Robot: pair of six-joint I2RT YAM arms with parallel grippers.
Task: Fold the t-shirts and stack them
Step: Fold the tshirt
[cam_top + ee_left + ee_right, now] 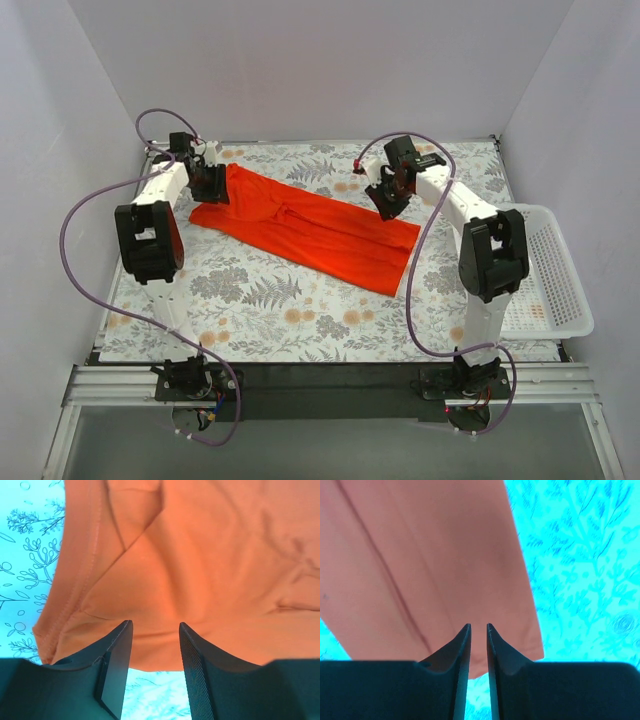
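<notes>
pale walls (320, 70) box in a floral-print mat (300, 320), where the plain orange-red short-sleeved cloth t-shirt (310, 225) lies as a long narrow band, apparently already folded lengthwise. its long axis runs from 10 o'clock to 4 o'clock; i cannot tell which end is the collar. the left gripper (212, 185) hovers at the 10 o'clock end, jaws spread and empty. the right gripper (388, 200) hovers over the band's far long edge towards 2 o'clock, narrowed to a slit, holding nothing. next probably comes a crosswise fold, needing a pinch on one end.
</notes>
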